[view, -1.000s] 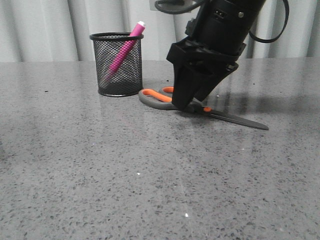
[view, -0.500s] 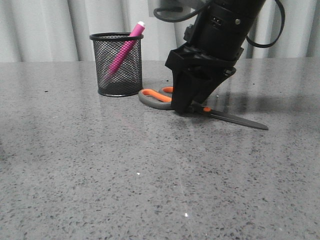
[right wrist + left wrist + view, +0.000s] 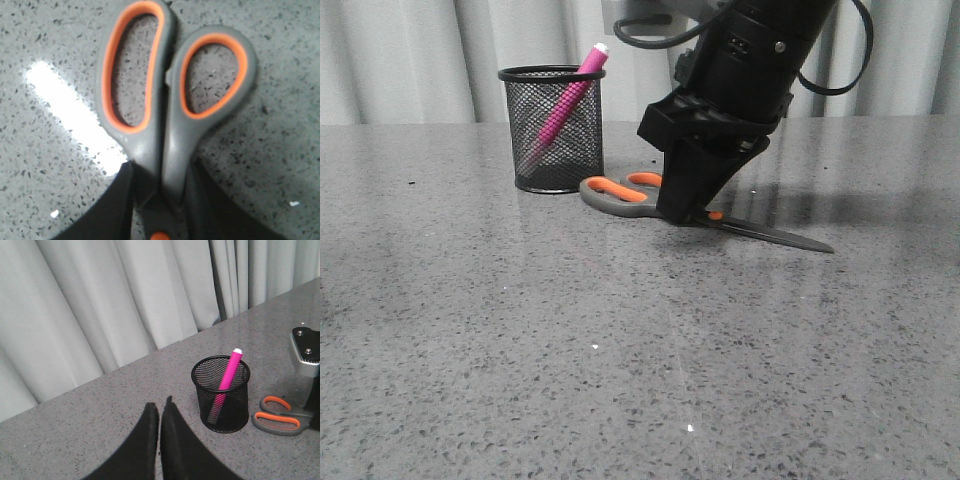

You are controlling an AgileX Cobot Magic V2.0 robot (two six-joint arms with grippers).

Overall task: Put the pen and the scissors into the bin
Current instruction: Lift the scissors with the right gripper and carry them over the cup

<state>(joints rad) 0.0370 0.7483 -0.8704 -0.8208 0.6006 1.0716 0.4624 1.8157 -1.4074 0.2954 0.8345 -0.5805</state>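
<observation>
The pink pen (image 3: 570, 95) stands tilted inside the black mesh bin (image 3: 552, 130), its white tip above the rim. The scissors (image 3: 620, 192) lie low over the table just right of the bin, handles toward it and blades pointing right. My right gripper (image 3: 682, 212) comes down from above and is shut on the scissors near the orange pivot; in the right wrist view its fingers (image 3: 125, 200) clamp both sides of the handle necks (image 3: 170, 130). My left gripper (image 3: 160, 407) is shut and empty, short of the bin (image 3: 222, 400), which holds the pen (image 3: 227, 375).
Grey speckled tabletop (image 3: 620, 350) all round. Pale curtains (image 3: 420, 50) hang behind the far edge. The right arm's cable (image 3: 850, 60) loops above the scissors. The scissors' handles (image 3: 277, 415) and part of the right gripper (image 3: 306, 352) show in the left wrist view.
My right gripper has moved left toward the bin, dragging or carrying the scissors with it; their handles now sit closer to the bin. The pen and bin have not moved.
</observation>
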